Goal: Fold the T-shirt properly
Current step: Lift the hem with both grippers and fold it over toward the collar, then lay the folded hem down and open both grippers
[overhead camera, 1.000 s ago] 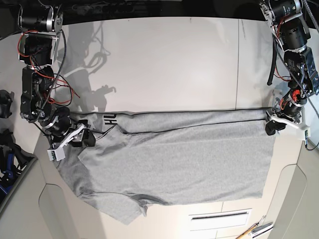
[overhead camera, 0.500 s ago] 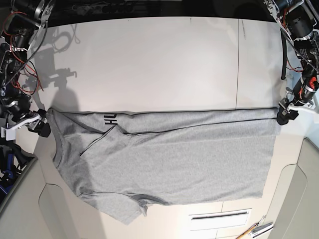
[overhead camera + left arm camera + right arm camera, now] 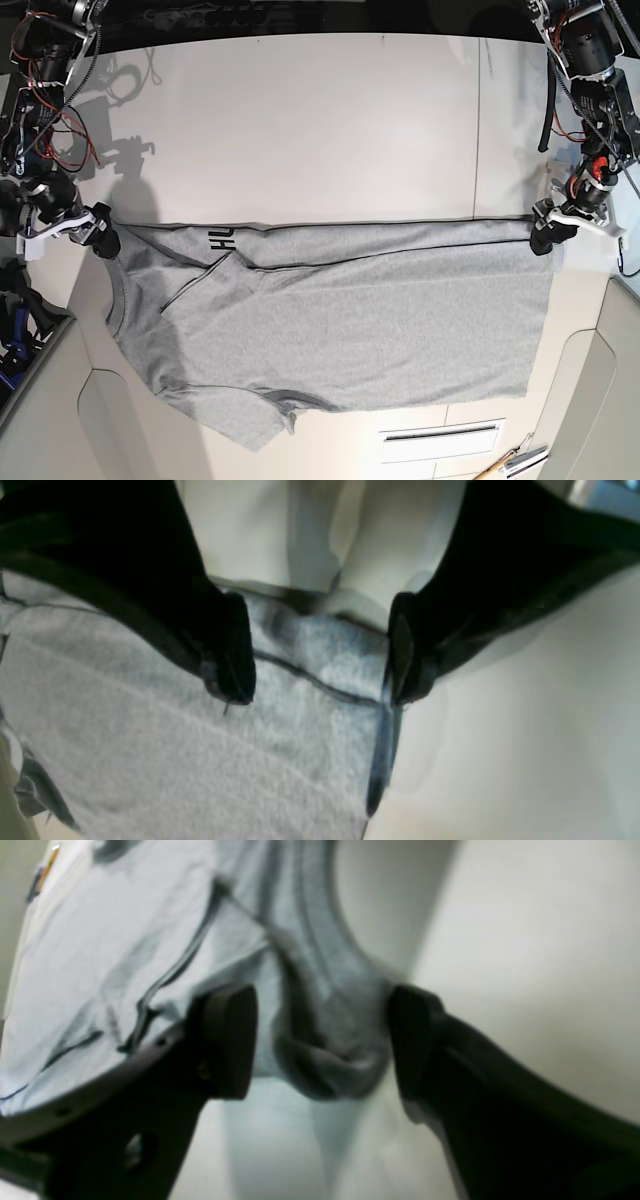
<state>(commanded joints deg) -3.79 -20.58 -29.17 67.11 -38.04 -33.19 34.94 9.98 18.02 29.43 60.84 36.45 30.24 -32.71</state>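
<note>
The light grey T-shirt lies flat on the white table, folded lengthwise, with black letters showing under the turned-over edge. At its hem corner on the right of the base view sits my left gripper. In the left wrist view that gripper is open, with the seamed corner of the T-shirt lying between its fingers. My right gripper is at the collar-side corner. It is open too, with a bunched fold of the T-shirt between its pads.
A seam runs across the table on the right. A slotted panel and a few hand tools lie at the front right edge. Blue gear sits off the table's left side.
Both arms moved outward off the T-shirt, then eased back inward. The right gripper went from the sleeve area out to the far left corner, and the collar end now lies spread out.
</note>
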